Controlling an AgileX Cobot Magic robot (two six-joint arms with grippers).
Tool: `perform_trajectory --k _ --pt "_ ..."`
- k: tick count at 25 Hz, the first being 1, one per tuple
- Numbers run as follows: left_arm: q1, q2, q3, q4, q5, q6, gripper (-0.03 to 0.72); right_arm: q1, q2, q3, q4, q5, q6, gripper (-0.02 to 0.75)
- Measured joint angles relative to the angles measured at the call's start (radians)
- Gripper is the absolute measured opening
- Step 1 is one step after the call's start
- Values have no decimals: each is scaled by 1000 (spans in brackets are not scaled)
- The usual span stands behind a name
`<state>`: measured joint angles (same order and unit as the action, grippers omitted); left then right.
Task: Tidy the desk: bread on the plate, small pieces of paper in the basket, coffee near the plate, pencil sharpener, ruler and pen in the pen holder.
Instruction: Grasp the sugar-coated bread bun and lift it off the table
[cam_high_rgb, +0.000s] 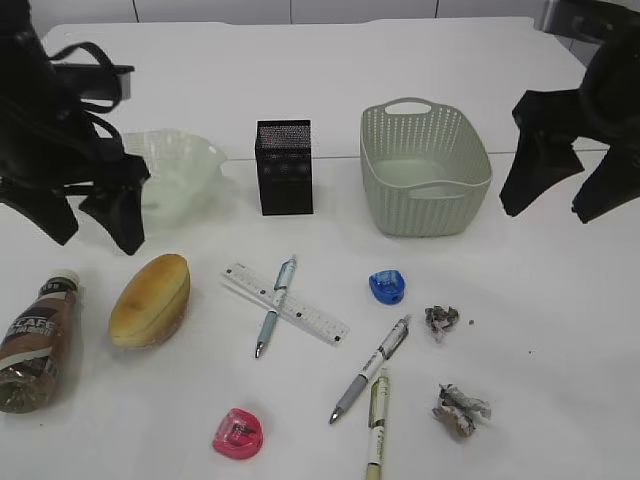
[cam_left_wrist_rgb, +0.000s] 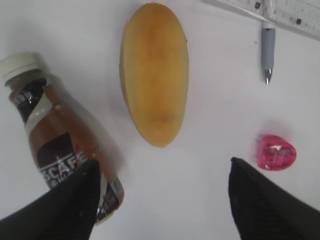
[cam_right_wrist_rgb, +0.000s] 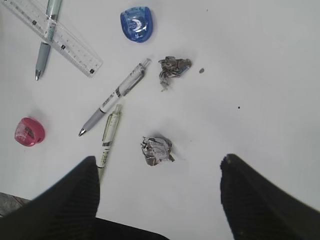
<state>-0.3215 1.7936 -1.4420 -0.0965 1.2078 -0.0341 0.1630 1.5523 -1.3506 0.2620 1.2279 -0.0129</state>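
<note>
- The left tool (cam_left_wrist_rgb: 162, 200) hangs above the tabletop (cam_high_rgb: 560, 300) with its jaws spread wide and nothing between them; the bread (cam_left_wrist_rgb: 155, 72) lies just ahead of the fingertips, the coffee bottle (cam_left_wrist_rgb: 57, 140) on its side beside the left finger.
- The step in hand looks like picking up the bread for the plate (cam_high_rgb: 180, 175). It would go best with the jaws lowered across the loaf's narrow width near its middle, closing gently, since soft bread will likely dent.
- The bottle lies close to the loaf, so the left finger needs to come down in the gap between them without nudging it.
- The plate stands behind the bread, near the pen holder (cam_high_rgb: 284, 167).
- The right tool (cam_right_wrist_rgb: 160, 195) is also open and empty, hovering over the two paper scraps (cam_right_wrist_rgb: 157, 150); the basket (cam_high_rgb: 425, 170) waits behind them, well apart.
- Pens, ruler (cam_high_rgb: 285, 302) and the two sharpeners are scattered between the arms.
</note>
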Motion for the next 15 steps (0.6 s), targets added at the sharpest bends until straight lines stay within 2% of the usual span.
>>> perform_trajectory --k 15 --pt "0 217 -13 15 -128 -12 604 0 0 0 1 0 2 552"
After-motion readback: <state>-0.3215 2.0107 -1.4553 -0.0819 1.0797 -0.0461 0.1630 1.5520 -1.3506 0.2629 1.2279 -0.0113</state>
